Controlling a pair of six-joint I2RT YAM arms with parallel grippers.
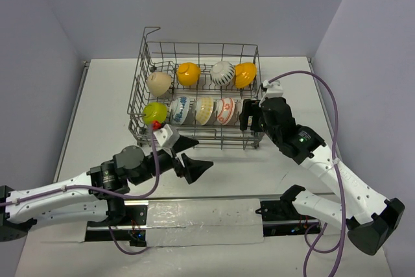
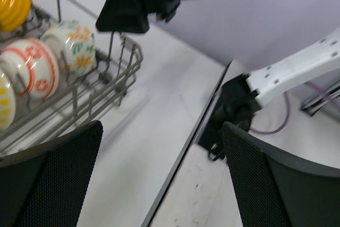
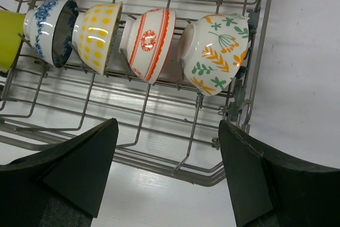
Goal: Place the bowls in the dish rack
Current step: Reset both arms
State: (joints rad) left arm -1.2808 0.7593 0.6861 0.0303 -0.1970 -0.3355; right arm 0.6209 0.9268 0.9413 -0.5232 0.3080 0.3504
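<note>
Grey wire dish rack (image 1: 214,137) stands at the far middle of the white table (image 1: 97,115); every bowl in view sits inside it, on edge between the tines, which I judge is what keeps them upright and apart. Back row: tan bowl (image 1: 159,82); orange-yellow bowl (image 1: 188,73); white striped bowl (image 1: 222,72); second orange-yellow bowl (image 1: 245,74). Front row: lime green bowl (image 1: 154,113); blue-patterned bowl (image 3: 50,30); yellow-dotted bowl (image 3: 98,35); red-and-white bowl (image 3: 151,43); floral bowl (image 3: 215,51) at the right end. Beside the rack's near edge hangs the left gripper (image 1: 194,156), fingers spread wide, holding nothing; the right gripper (image 3: 167,126) hovers at the front row's right end, likewise wide and empty. Loading appears complete, in my judgement. Table surface matt and plain; pale lilac walls (image 1: 259,4) enclose three sides.
</note>
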